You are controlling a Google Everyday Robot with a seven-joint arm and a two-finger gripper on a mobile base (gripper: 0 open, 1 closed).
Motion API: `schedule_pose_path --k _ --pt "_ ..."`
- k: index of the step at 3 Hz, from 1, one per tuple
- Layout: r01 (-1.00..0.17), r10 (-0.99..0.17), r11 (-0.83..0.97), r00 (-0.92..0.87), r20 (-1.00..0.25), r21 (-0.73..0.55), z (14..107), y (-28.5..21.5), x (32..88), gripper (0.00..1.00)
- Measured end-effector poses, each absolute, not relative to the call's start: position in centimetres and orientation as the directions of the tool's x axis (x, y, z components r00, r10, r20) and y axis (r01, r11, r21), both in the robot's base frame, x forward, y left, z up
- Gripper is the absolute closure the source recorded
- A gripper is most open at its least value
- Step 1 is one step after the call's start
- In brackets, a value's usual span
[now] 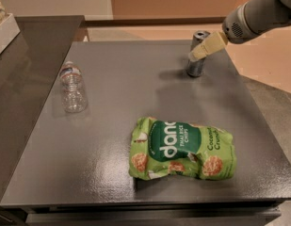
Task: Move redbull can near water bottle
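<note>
1. Showing at the upper-left edge of the frame: part of a white box (pixel 4 32), sitting on a dark counter (pixel 22 69) that adjoins the table.
2. Resting at centre-left on the grey table (pixel 117 84): the water bottle (pixel 72 91), clear and ribbed, with its capped end pointing toward the top of the frame. Standing or lying: cannot tell.
3. Lying flat at lower centre, toward the near edge of the table: a crumpled green chip bag (pixel 182 149), printed side facing up.
4. Standing upright at upper right, near the far right corner of the table: the redbull can (pixel 196 68), silver top showing, well apart from the water bottle across the width of the table.
5. Reaching in from the upper-right corner of the frame: a grey arm (pixel 258 13), carrying the cream-coloured gripper (pixel 198 54), which is crossing the upper half of the redbull can in this view. Clamping the can or merely sitting against it: cannot tell.
</note>
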State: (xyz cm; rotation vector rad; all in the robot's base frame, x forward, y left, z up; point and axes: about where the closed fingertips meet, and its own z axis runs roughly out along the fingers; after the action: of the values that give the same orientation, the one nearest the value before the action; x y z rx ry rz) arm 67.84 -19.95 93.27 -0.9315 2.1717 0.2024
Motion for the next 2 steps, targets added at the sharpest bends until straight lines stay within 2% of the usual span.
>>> schedule_pose_path --k 1,2 --pt "-0.687 -0.544 0.719 -0.46 -0.702 -0.108 92.32 -18.9 68.73 0.02" --pt "-0.693 -0.54 0.715 -0.459 -0.705 -0.096 92.11 -18.35 69.06 0.23"
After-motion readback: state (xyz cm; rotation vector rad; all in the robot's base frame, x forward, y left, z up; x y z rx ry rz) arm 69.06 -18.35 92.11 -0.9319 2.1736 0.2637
